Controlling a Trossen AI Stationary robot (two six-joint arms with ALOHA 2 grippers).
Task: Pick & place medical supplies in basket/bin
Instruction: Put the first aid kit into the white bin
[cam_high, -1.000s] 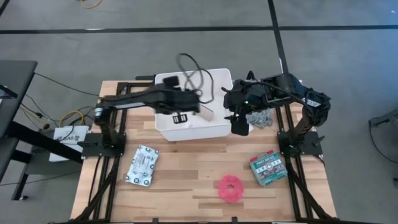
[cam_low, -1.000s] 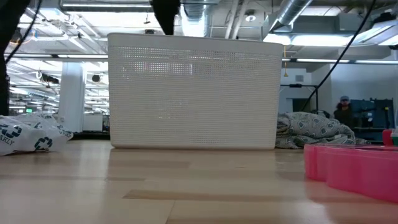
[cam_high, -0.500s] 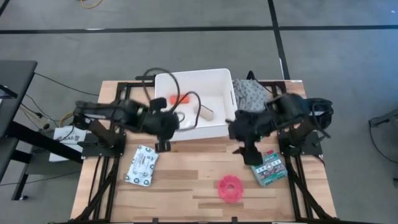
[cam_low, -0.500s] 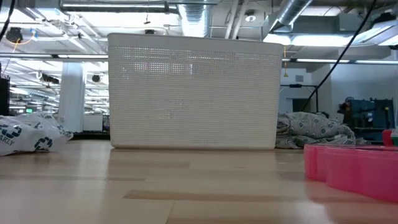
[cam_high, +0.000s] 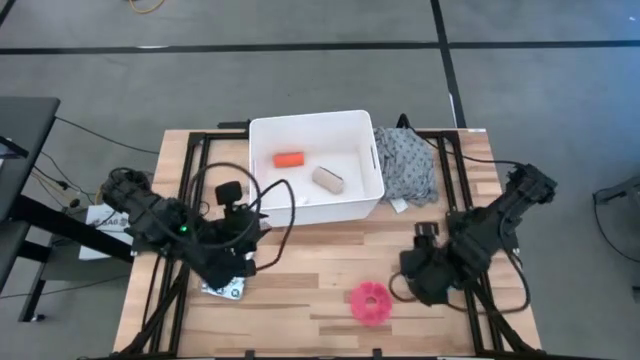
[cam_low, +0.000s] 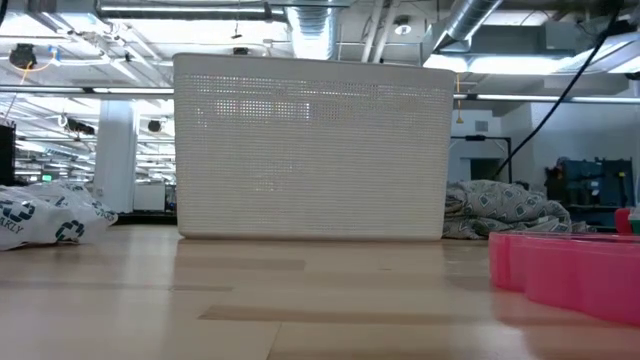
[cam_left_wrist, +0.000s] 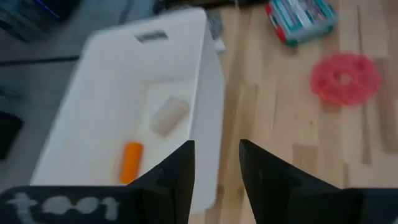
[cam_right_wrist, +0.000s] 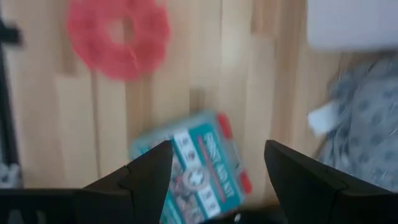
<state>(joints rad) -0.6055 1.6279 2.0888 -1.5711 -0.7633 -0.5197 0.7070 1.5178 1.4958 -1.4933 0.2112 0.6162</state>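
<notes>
— Start on your left. What is that hand doing?

— My left gripper (cam_left_wrist: 216, 169) hangs high near the front left corner of the table, arm folded back on itself. Its two fingers (cam_left_wrist: 180, 171) are apart with nothing between them. The white soft packet (cam_high: 226, 287) lies under it, mostly covered by the arm from above; from table height it sits crumpled at the far left.

— And the bin?

— The white tub (cam_high: 262, 126) stands at the back middle of the table. Inside lie the orange cylinder (cam_high: 288, 159) towards its left and the beige roll (cam_high: 328, 179) nearer the middle, apart from each other. My left wrist camera looks down at an angle into the tub.

— What is in front of it?

— The pink tape roll (cam_high: 371, 303) lies flat on the wood near the front edge, well clear of the tub.

— Your right hand?

— My right gripper (cam_right_wrist: 217, 157) hovers just right of that roll, fingers spread wide and empty. The green-white box (cam_right_wrist: 194, 163) lies flat on the table below the gap, not touched as far as I can tell.

— Further right?

— The grey patterned cloth (cam_high: 405, 165) is bunched against the tub's right wall, and the small white piece (cam_right_wrist: 323, 117) lies at its front edge.
</notes>
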